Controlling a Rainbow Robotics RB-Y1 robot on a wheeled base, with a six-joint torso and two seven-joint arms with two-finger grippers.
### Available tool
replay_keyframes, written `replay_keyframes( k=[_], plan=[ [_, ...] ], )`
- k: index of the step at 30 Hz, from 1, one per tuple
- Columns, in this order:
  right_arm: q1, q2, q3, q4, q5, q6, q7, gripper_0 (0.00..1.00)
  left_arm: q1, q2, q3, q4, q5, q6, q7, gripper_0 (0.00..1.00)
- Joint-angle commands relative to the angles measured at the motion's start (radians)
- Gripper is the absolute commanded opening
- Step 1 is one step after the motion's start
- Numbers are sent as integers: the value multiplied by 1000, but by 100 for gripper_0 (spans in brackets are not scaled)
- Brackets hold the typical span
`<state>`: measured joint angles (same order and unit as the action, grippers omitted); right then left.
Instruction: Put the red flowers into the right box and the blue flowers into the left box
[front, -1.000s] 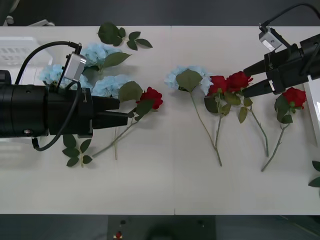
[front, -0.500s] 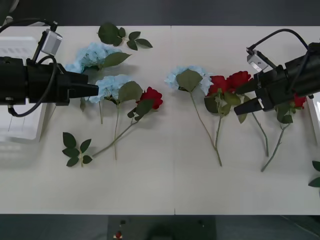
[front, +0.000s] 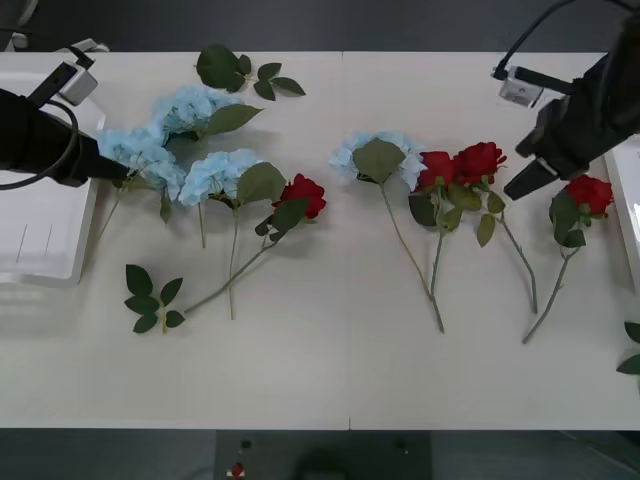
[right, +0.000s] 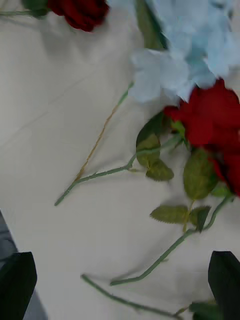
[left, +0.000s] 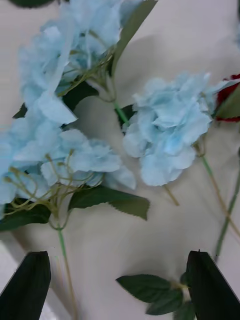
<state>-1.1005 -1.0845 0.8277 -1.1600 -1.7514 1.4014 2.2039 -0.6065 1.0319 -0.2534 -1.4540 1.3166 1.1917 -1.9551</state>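
My left claw (left: 120, 285) hangs wide open by the fluffy pale-blue flowers (front: 140, 155), my right claw (right: 120, 285) open by the small red roses (front: 478, 160), so next I pinch stems.

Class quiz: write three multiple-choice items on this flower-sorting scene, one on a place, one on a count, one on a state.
1. Where is the left pincer?
A) at the blue flowers beside the left box
B) inside that box
C) at the far right

2. How many red flowers lie on the table?
A) two
B) four
C) six

3. The right pincer is:
A) shut on a stem
B) shut, empty
C) open, empty

Answers:
1 A, its fingers frame blue clusters.
2 B, one lies left of centre and three right.
3 C, its fingers are apart, gripping nothing.
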Motion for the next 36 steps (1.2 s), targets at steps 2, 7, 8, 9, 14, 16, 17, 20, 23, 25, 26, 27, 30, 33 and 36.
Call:
replay_keyframes(
  k=[2, 7, 8, 9, 14, 16, 17, 20, 23, 25, 26, 27, 30, 33, 36],
  plan=[
    [-7, -57, 10, 39, 66, 13, -306, 100, -19, -39, 8, 34, -139, 5, 48, 78],
    [4, -66, 80, 135, 26, -53, -495, 100, -22, -115, 8, 83, -283, -6, 48, 78],
    [8, -66, 96, 157, 20, -73, -518, 100, -22, -133, 8, 95, -303, -11, 48, 78],
    [16, -66, 110, 177, 20, -96, -541, 100, -21, -148, 8, 104, -324, -17, 48, 78],
    [87, -66, 119, 237, 23, -197, -582, 100, -22, -187, -27, 115, -410, -53, 53, 79],
    [114, -66, 119, 247, 23, -231, -576, 100, -22, -193, -47, 118, -428, -72, 58, 79],
    [129, -68, 119, 247, 23, -252, -575, 100, -22, -197, -60, 129, -432, -86, 61, 79],
    [166, -66, 119, 247, 30, -286, -567, 100, -22, -216, -76, 164, -436, -118, 59, 79],
    [195, -64, 119, 249, 44, -315, -563, 100, -22, -237, -76, 198, -444, -135, 55, 79],
    [212, -64, 119, 247, 52, -338, -559, 100, -25, -248, -76, 211, -450, -139, 55, 79],
    [223, -64, 119, 249, 55, -351, -559, 100, -27, -251, -76, 218, -453, -141, 55, 79],
    [234, -63, 119, 249, 56, -366, -559, 100, -27, -254, -76, 221, -455, -144, 56, 79],
    [263, -48, 119, 252, 73, -415, -558, 100, -27, -260, -76, 235, -467, -162, 61, 79],
    [275, -31, 119, 260, 89, -447, -563, 100, -27, -268, -76, 250, -479, -181, 61, 79],
    [275, -9, 119, 276, 116, -455, -567, 100, -27, -279, -76, 267, -493, -195, 61, 79]
  ],
)
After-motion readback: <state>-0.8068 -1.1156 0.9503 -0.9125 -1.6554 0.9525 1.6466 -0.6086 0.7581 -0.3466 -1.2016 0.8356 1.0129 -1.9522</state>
